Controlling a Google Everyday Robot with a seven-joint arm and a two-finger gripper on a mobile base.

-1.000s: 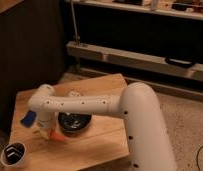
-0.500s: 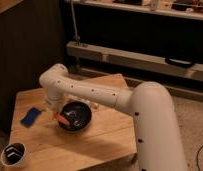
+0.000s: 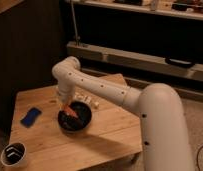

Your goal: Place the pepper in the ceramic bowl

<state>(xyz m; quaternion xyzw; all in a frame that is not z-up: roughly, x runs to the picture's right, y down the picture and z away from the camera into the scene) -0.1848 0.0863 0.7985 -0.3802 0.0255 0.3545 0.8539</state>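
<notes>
Small orange pepper [image 3: 70, 110], slender and tapered, sitting over the left part of the ceramic bowl [image 3: 75, 119], right at the tip of the arm. It's hanging above the bowl's floor. Bowl itself: round, shallow, glossy black, a few pale glints on the inside, parked about mid-table.

Gripper [image 3: 66, 104] held above the bowl's left part, right up against the pepper. It's clamped on the pepper. White arm [image 3: 102, 92] coming in from the big rounded shoulder at the right, bending at an elbow above the table's far edge, then dropping down towards the bowl.

Wooden table [image 3: 105, 135], light planks, low and square-ish. Blue rectangular block [image 3: 30, 116] lying flat to the left of the bowl, well apart from it. Small white cup with a dark inside [image 3: 13, 154] at the near-left corner. A couple of small pale things [image 3: 92, 103] just beyond the bowl, too blurry to name.

Room pretty dim: dark wall on the left, dark shelving [image 3: 145, 35] with pale rails across the back, speckled floor [image 3: 195, 110] on the right
</notes>
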